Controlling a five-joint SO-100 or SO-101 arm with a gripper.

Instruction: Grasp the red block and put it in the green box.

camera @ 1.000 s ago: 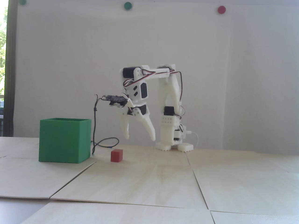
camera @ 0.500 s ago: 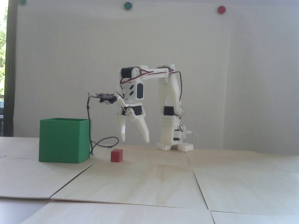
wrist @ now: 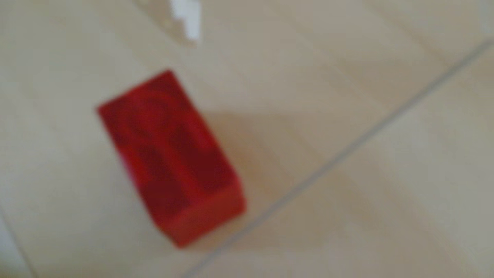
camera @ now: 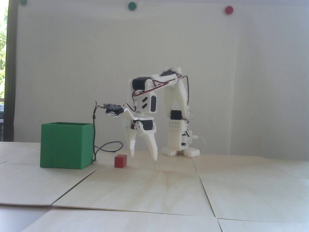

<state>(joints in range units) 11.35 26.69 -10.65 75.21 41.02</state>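
Room: pale wall (camera: 72, 60) stood behind a table of light wooden boards (camera: 154, 188), with thin seams between the boards.
Wall dots: three round dots were counted along the top of the wall, two green (camera: 132, 5) and one red (camera: 228, 10).
Window: one narrow bright strip (camera: 3, 60) showed at the left edge of the fixed view.
Arm: one white arm (camera: 175, 116) stood on its base near the back of the table, bent over forward and downward.
Gripper: one gripper (camera: 143, 156) pointed down, its two white fingers (camera: 152, 145) were spread well apart and held nothing; the tips were low, close above the table.
Red block: one red block (camera: 120, 161) rested on the table, just to the left of the left fingertip in the fixed view, and not between the fingers. In the wrist view the red block (wrist: 171, 157) was large and blurred, and one white fingertip (wrist: 187, 21) showed at the top edge above it.
Green box: one green box (camera: 65, 145) stood on the table to the left of the red block, apart from it, with the open top up.
Cable: one dark cable (camera: 95, 135) hung from the small camera (camera: 112, 109) on the wrist, passed beside the box's right wall and made a loop on the table.
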